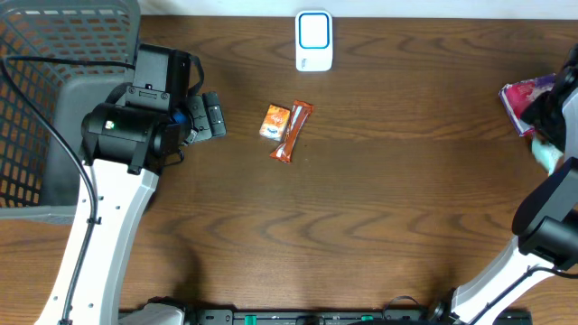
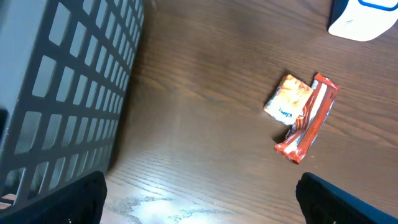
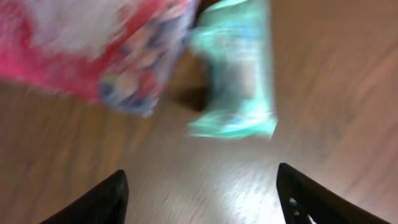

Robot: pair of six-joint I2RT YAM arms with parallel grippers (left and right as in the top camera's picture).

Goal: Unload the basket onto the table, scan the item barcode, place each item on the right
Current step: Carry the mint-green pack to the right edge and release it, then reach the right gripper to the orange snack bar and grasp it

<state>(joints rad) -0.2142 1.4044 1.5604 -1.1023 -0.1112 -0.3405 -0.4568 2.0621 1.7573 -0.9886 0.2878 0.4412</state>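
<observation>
Left gripper (image 1: 209, 116), jaws wide apart, faces the orange packet (image 1: 275, 121) near the scanner (image 1: 313, 41), apparently readied for grasping; right gripper (image 3: 202, 177), jaws apart, empty above the teal packet (image 3: 236, 81).

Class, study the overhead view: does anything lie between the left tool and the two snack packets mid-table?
Nothing visible does. Only bare table separates the left tool from the orange packet and the red wrapper beside it.
</observation>
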